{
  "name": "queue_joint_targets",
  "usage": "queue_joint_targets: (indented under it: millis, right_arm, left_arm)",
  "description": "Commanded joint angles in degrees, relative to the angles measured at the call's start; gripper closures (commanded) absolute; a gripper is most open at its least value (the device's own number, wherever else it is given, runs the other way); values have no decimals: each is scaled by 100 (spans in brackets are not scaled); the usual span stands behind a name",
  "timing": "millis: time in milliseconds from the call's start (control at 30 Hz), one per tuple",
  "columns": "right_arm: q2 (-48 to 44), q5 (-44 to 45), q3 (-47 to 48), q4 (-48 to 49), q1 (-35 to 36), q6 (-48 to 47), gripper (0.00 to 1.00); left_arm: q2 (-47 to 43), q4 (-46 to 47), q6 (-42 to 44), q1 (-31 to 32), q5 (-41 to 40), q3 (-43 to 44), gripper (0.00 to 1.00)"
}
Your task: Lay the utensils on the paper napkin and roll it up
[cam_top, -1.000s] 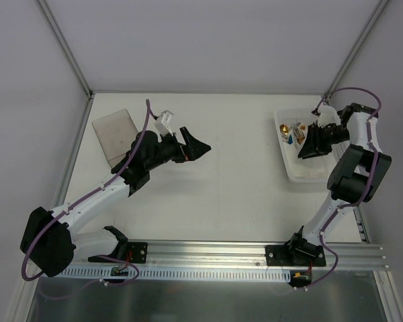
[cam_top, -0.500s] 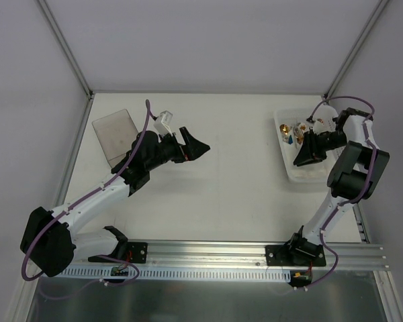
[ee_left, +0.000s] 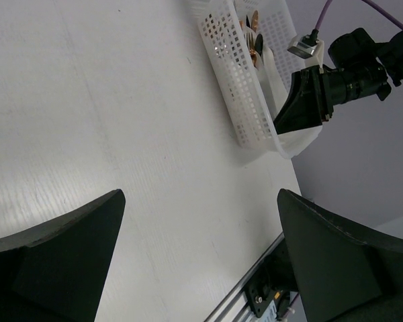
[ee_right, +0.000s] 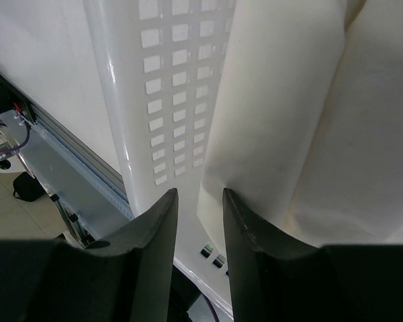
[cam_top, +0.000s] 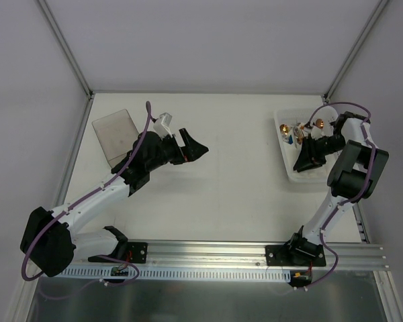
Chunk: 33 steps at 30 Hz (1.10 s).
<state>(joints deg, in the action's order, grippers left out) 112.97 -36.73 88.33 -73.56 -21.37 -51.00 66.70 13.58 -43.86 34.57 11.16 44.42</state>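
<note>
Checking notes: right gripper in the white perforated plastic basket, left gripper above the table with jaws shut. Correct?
No. The left gripper has jaws wide open, per the left wrist view; it is above the table, right gripper in the white perforated plastic basket.

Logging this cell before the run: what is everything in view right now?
basket: one, white, perforated, table's right side
cutlery: several, gold and blue ends, basket's far end
white paper: count unclear, white, inside basket
translucent tray: one, greyish, table's far left
table: one, white
left gripper: one, black, open, above table's left half
right gripper: one, black, narrow gap, at basket's near end
</note>
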Motion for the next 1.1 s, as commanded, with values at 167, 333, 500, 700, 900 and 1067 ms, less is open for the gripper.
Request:
queue_joint_targets:
  millis: [167,333,500,700,900,1067]
  right_arm:
    - [-442,-728,517,-518,-52,-514,59]
    - [-1127,-1810,1027,-581,-43,-578,47]
    - [-1733,-2259,1090,-55,106,45,11]
    - [-3244,-1207,-209,1807,1203,1425,1]
    - [-4535,330,-2175,3584,3154,2472,1]
    - [-4942,851,-3313,4367,3999,2718,1]
  left_arm:
    - [-333,-382,298,33,-526,189,1]
    - [-447,-1322,685,-46,-1062,706,1]
    - [-658,-2288,1221,-449,-1011,945,1]
    - [-1211,-2667,1624,-1101,-650,849,1]
    - [-1545,-3292,1942,-1259,-1062,858,1]
    - [-1835,-3424,1776,-1259,-1238,401,1]
